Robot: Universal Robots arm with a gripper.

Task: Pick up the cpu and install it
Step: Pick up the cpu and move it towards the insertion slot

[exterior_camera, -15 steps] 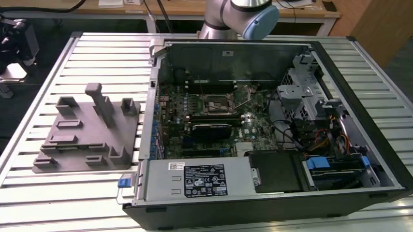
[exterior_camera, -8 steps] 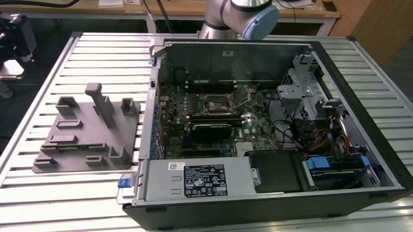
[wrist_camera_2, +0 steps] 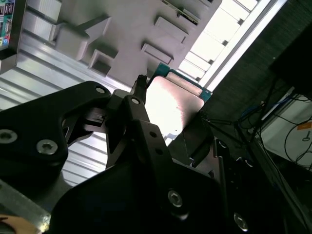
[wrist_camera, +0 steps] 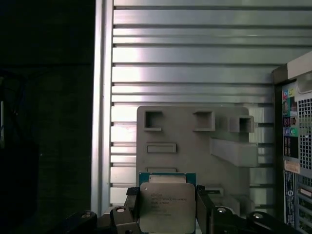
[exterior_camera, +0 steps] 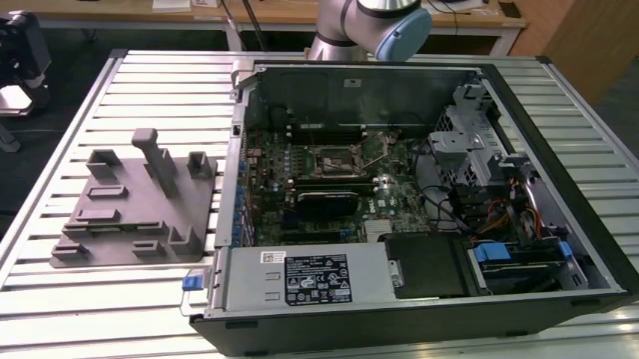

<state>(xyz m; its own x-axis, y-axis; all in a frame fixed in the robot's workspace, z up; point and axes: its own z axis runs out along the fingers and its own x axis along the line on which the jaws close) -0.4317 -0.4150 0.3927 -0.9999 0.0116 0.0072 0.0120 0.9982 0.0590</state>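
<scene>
The cpu [wrist_camera: 167, 212] is clamped between the 2 fingers of the pincer [wrist_camera: 168, 204], metal top showing in both wrist views, and it is held clear in the air. Beyond it, the grey fixture [wrist_camera: 190, 146] is seen lying on the slatted desk [wrist_camera: 195, 58], just beside the open computer case [exterior_camera: 399, 187].

There is one cpu [wrist_camera: 167, 207], one grey fixture [exterior_camera: 130, 209], one open computer case [exterior_camera: 399, 329], one robot arm [exterior_camera: 370, 22] and one slatted bench [exterior_camera: 160, 82].
</scene>
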